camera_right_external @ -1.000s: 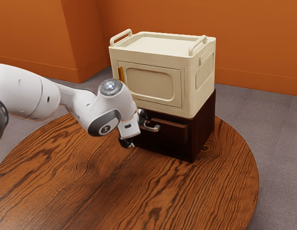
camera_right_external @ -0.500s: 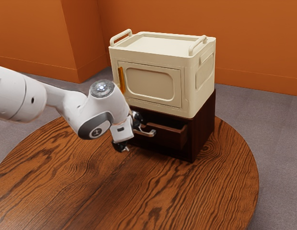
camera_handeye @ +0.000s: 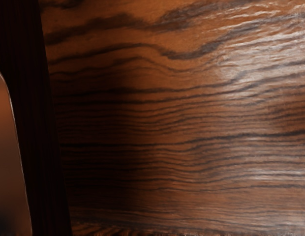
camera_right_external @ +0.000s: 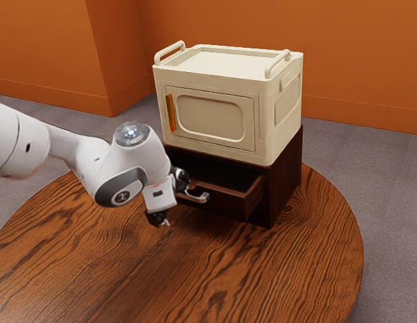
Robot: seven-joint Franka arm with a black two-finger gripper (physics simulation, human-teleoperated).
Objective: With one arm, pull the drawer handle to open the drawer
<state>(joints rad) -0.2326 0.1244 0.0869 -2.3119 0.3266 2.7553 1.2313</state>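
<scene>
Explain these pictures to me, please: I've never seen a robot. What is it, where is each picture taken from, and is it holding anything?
The white machine is a jointed robot arm, ending in a black gripper. The exterior view comes from a camera at the arm's side; the wrist view comes from one on its hand, looking at the wood grain of the round table.

On the table stands a dark wooden cabinet with its drawer partly open. A cream box with a closed door sits on top.

Nothing is clamped. The gripper's fingers are spread, one beside the drawer's metal handle; it seems to be hooking the handle to pull the drawer.
</scene>
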